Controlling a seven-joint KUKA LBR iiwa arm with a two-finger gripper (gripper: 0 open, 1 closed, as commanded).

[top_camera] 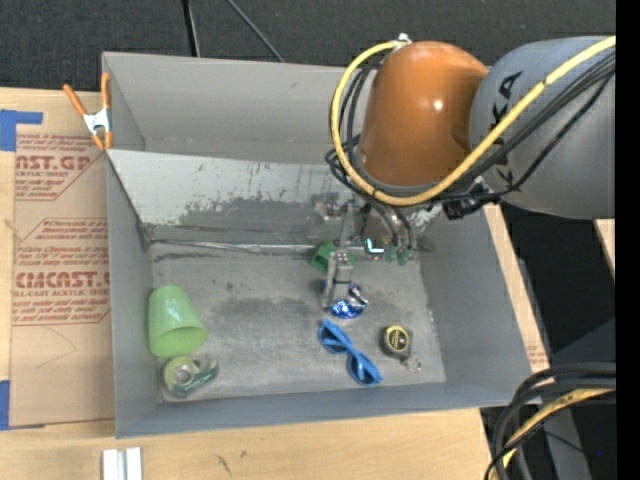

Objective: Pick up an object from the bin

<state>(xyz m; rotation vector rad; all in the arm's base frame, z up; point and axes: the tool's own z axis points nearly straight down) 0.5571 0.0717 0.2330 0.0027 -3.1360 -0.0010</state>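
Camera view, tool (339,290) near blue sunglasses (351,352)

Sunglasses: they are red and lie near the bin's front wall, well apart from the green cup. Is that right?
No. The camera view shows the sunglasses are blue, not red; they do lie near the bin's front wall, well apart from the green cup.

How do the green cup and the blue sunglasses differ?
The cup is pale green and bulky; the sunglasses are blue and flat. The cup lies on its side at the left of the bin; the sunglasses lie toward the right. Both rest loose on its floor.
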